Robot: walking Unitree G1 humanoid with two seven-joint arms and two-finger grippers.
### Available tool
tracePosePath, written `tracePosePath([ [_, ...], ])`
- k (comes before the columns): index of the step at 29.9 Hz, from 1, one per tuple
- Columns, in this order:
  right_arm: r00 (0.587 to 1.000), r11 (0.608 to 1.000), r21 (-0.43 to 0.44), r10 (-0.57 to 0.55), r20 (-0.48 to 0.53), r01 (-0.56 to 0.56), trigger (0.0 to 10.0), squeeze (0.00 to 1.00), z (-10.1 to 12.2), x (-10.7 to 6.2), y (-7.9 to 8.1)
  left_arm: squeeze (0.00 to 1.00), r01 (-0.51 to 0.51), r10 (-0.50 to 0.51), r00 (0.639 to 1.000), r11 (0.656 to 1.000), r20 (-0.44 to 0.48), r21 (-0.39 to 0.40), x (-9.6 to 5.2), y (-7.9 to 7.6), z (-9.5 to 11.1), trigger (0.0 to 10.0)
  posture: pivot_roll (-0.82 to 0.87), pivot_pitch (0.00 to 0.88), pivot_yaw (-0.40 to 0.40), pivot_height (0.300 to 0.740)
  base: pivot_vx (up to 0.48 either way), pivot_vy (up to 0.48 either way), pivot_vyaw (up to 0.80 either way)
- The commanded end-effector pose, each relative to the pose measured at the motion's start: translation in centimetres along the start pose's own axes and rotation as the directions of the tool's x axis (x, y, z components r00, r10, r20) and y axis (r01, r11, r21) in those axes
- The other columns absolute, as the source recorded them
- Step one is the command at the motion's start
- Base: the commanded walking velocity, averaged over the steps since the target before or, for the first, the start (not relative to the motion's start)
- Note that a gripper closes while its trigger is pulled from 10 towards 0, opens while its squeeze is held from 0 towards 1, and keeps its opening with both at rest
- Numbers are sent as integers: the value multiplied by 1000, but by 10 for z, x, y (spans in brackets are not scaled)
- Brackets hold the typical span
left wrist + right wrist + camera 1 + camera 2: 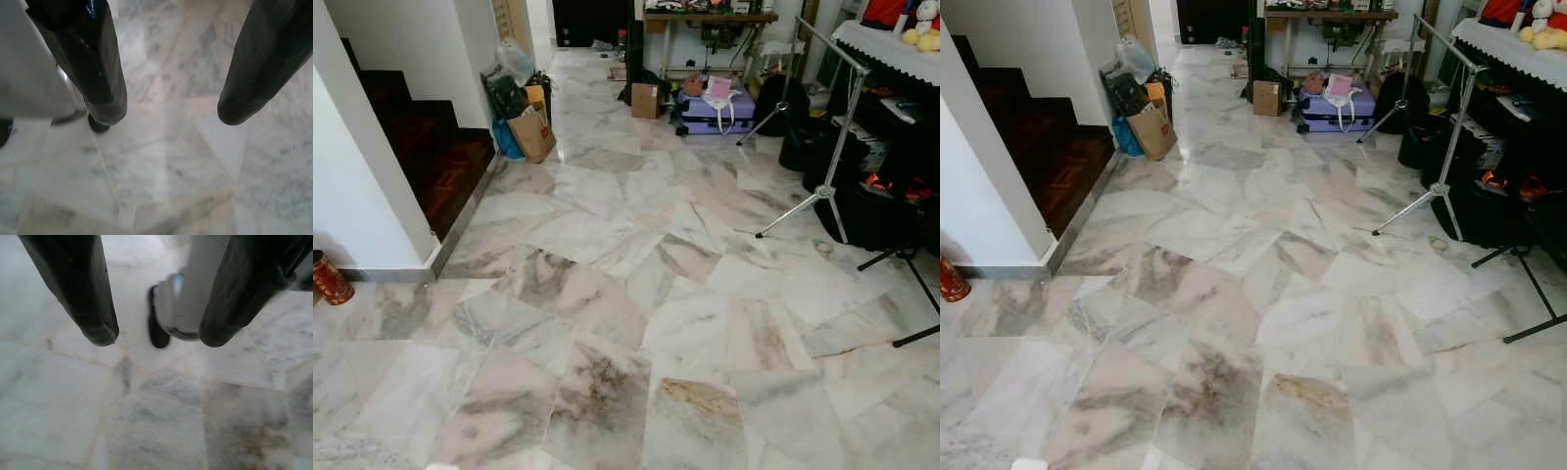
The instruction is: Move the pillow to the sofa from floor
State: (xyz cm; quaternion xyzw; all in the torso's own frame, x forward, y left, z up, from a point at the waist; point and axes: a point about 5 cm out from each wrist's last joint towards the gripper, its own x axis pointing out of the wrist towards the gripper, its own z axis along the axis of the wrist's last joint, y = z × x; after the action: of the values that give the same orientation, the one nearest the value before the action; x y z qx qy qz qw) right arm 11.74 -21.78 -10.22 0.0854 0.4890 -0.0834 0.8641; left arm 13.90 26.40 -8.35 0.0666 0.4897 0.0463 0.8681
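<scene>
My left gripper (168, 115) hangs open over the marble floor, its two black fingers (100, 73) wide apart with nothing between them. My right gripper (156, 340) is also open and empty above the floor, one black finger (80, 293) on each side of the gap. Beyond each gripper I see a silver leg and black foot of my own body (168, 318). The head views look down and forward across a marble floor (607, 323) in a hallway.
A dark wooden staircase (431, 157) rises at the left behind a white wall. Bags (524, 117) lean by its foot. A purple suitcase (715, 108) and a cardboard box (645, 100) lie far ahead. Tripod stands (827, 166) and dark gear crowd the right side. A red tin (328, 277) stands at the left.
</scene>
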Motion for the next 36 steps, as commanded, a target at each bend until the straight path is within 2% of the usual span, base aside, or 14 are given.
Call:
tracePosePath([
  [1, 1000, 1000, -9, -13, 5, 13, 10000, 0, -1, -1, -4, 0, -16, 17, 1000, 1000, -24, 7, -3, 7, -9, 10000, 39, 0, 23, 740, 0, 0, 0],
  [6, 999, 999, 16, -41, 21, 41, 10000, 0, -1, -3, -12, 0, -24, 24, 999, 1000, -36, -5, -5, 7, -16, 10000, 42, 0, 10, 740, 0, 0, 0],
  [14, 999, 999, -32, -18, 49, 20, 10000, 0, 1, -4, -11, 0, -16, 16, 1000, 1000, -24, -5, -4, 4, -15, 10000, 27, 0, -7, 740, 0, 0, 0],
  [17, 999, 995, -99, 13, 44, -9, 10000, 0, 1, -4, -8, 0, -11, 11, 1000, 1000, -25, 5, -4, 2, -15, 10000, 34, 0, -15, 740, 0, 0, 0],
  [20, 999, 997, -74, 9, 48, -6, 10000, 0, 0, -4, -8, 0, -10, 10, 1000, 1000, -23, 3, -4, 2, -14, 10000, 34, 0, -14, 740, 0, 0, 0],
  [23, 998, 995, -104, 10, 66, -3, 10000, 0, 2, -3, -6, 0, -9, 9, 1000, 1000, -23, 12, -4, 1, -14, 10000, 37, 0, -13, 740, 0, 0, 0],
  [26, 996, 994, -105, 39, 81, -31, 10000, 0, -1, -4, 1, 0, -13, 13, 1000, 1000, -23, 13, -4, 4, -14, 10000, 33, 0, -9, 740, 0, 0, 704],
  [36, 998, 999, -40, 14, 56, -12, 10000, 0, -14, -6, 0, 0, -16, 16, 1000, 1000, -19, 21, -4, 8, -11, 10000, 33, 0, 17, 740, 0, 0, 800],
])
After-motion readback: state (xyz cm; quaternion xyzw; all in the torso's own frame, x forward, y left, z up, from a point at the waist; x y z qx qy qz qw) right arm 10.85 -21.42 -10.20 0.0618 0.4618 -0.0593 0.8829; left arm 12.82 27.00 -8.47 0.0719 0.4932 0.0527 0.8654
